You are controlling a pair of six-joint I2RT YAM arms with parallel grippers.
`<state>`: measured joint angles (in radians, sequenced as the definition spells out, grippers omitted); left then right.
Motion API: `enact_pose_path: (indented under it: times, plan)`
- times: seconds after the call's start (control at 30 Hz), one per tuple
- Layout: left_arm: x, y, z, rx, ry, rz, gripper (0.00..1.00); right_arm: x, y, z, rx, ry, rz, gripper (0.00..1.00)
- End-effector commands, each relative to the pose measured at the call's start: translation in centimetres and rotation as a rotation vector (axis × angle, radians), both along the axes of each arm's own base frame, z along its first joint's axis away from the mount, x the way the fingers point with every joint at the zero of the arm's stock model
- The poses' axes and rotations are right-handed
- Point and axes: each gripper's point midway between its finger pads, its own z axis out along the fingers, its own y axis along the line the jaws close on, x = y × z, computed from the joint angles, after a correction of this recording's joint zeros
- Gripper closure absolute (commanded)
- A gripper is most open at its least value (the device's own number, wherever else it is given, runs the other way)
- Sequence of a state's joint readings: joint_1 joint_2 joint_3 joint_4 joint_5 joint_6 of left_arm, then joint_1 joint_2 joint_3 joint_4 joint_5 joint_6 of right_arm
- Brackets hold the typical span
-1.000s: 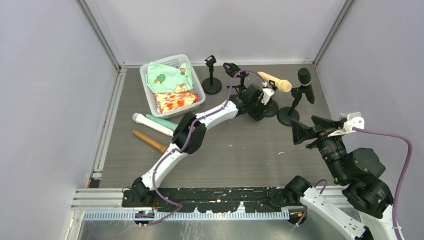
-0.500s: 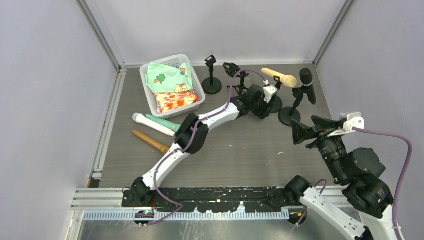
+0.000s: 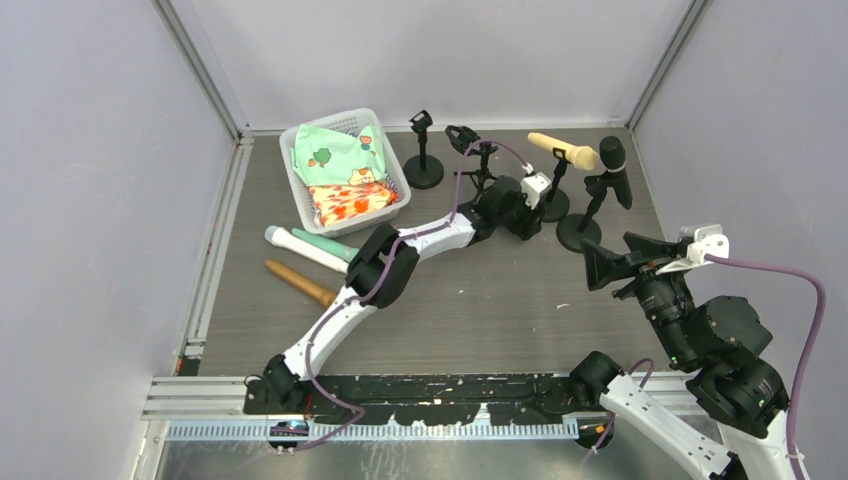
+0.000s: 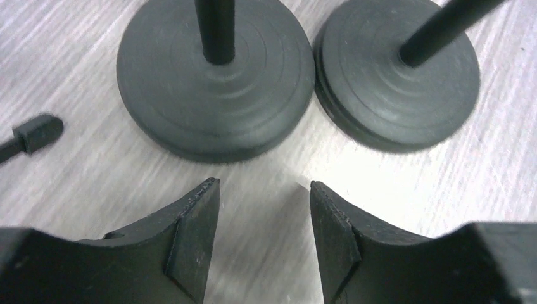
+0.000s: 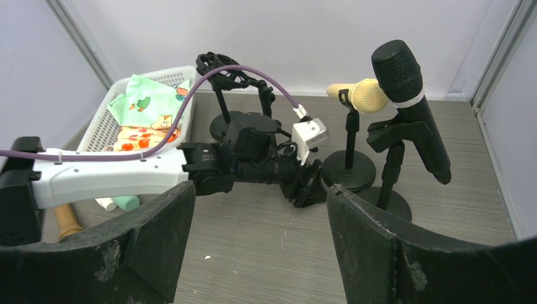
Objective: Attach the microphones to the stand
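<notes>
Now the cream microphone (image 3: 565,152) rests in its stand (image 3: 554,192), two mounted; left gripper (image 4: 264,190) has let go, jaws half apart and empty, right gripper (image 5: 259,196) wide, empty too.

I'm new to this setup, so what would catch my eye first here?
The cream microphone and the black microphone sit clipped in stands at the back right. The left gripper hovers open and empty low by those stands' round bases. The white microphone, mint microphone and brown microphone lie loose on the table at the left.
</notes>
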<state>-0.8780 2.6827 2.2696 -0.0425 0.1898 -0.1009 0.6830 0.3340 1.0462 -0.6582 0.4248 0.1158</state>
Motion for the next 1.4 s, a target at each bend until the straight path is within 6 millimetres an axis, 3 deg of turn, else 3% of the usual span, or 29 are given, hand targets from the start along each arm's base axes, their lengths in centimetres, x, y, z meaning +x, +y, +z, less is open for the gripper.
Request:
enact_pose_path:
  times: [0.0, 0.33, 0.6, 0.77, 0.87, 1.2, 1.37]
  plan:
    - [-1.7, 0.5, 4.2, -0.098, -0.059, -0.034, 0.44, -0.1, -0.2, 1.3, 0.024, -0.024, -0.006, 0.2]
    - [-5.4, 5.9, 8.3, -0.2, -0.164, -0.009, 0.42, 1.4, 0.5, 0.5, 0.002, -0.005, -0.028, 0.2]
    - [-6.1, 10.1, 10.5, -0.277, -0.297, 0.084, 0.4, 2.2, 1.2, -0.2, 0.003, 0.007, -0.029, 0.2]
    - [-4.2, 14.1, 11.9, -0.33, -0.336, 0.21, 0.39, 2.9, 1.6, -1.0, -0.013, 0.042, -0.039, 0.2]
    - [-2.4, 15.3, 12.9, -0.357, -0.369, 0.252, 0.38, 3.1, 1.8, -1.2, -0.015, 0.049, -0.038, 0.2]
    - [4.7, 14.9, 16.1, -0.461, -0.571, 0.411, 0.35, 2.8, 2.5, -1.3, 0.022, 0.058, -0.002, 0.2]
    - [6.8, 13.9, 15.6, -0.471, -0.591, 0.427, 0.35, 2.6, 2.6, -1.5, 0.028, 0.066, 0.008, 0.19]
